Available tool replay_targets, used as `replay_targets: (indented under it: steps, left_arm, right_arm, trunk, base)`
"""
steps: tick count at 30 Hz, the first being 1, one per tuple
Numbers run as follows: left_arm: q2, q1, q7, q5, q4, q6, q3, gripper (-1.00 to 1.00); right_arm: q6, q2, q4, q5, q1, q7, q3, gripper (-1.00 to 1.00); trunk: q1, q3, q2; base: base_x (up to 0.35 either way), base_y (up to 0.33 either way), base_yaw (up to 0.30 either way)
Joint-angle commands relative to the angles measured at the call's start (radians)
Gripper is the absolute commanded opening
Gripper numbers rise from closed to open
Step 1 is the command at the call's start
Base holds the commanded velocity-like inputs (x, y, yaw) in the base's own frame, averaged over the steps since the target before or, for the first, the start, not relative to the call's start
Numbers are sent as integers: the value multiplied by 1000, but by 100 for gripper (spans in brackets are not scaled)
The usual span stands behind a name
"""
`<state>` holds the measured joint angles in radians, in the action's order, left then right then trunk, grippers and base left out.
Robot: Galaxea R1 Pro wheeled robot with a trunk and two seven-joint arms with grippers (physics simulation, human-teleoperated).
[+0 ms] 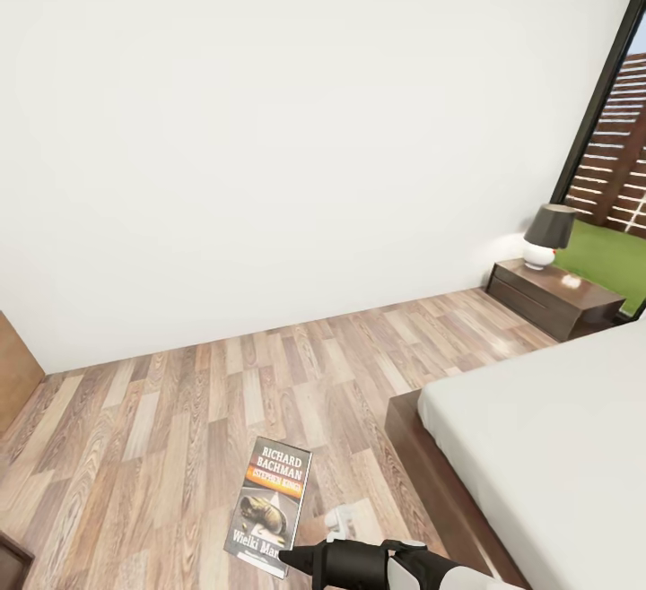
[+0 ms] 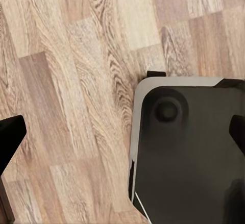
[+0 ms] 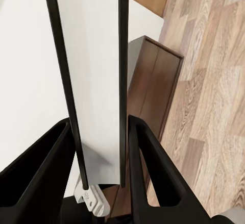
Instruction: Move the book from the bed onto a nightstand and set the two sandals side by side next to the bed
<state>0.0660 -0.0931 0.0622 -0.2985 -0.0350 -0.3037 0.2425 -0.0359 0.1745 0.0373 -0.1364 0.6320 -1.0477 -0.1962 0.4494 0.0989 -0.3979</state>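
Note:
My right gripper (image 1: 294, 559) is shut on the book (image 1: 272, 502), holding it by its lower edge above the wood floor. The dark cover with its orange band and white "Richard Bachman" lettering faces up. In the right wrist view the book (image 3: 94, 81) stands edge-on between the two black fingers (image 3: 46, 178). The bed (image 1: 547, 446), with its pale mattress and dark frame, lies to the right. A nightstand (image 1: 588, 305) stands beyond it by the window. My left gripper (image 2: 122, 132) is open over bare floor. The sandals are out of view.
A white lamp with a dark shade (image 1: 547, 236) stands on the nightstand. A white wall runs behind the open plank floor (image 1: 224, 393). A brown wooden panel (image 1: 16, 366) is at the left edge. The robot's dark base (image 2: 189, 152) is below the left gripper.

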Motion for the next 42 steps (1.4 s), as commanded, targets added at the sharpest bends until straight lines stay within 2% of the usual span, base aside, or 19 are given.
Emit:
replay_targets:
  steps: [1,19,27,42]
  left_arm:
    - [0,-1,4,-6,0,-3,9,100]
    - [0,-1,4,-6,0,-6,8,100]
    - [3,-1,4,-7,0,-6,8,100]
    - [6,-1,4,-7,1,-6,8,100]
  right_arm:
    - [-4,0,2,-9,2,-1,-9,-100]
    - [-4,0,3,-8,-5,14,-9,-100]
    - [-3,0,3,-11,-6,42,-8,-100]
    - [-4,0,3,-12,-6,43,-8,-100]
  trunk:
    - [1,2,-2]
    - [1,2,-2]
    - [1,2,-2]
    - [1,2,-2]
  base:
    - [0,0,68]
    - [3,6,16]
    - [141,168,1]
    - [135,125,0]
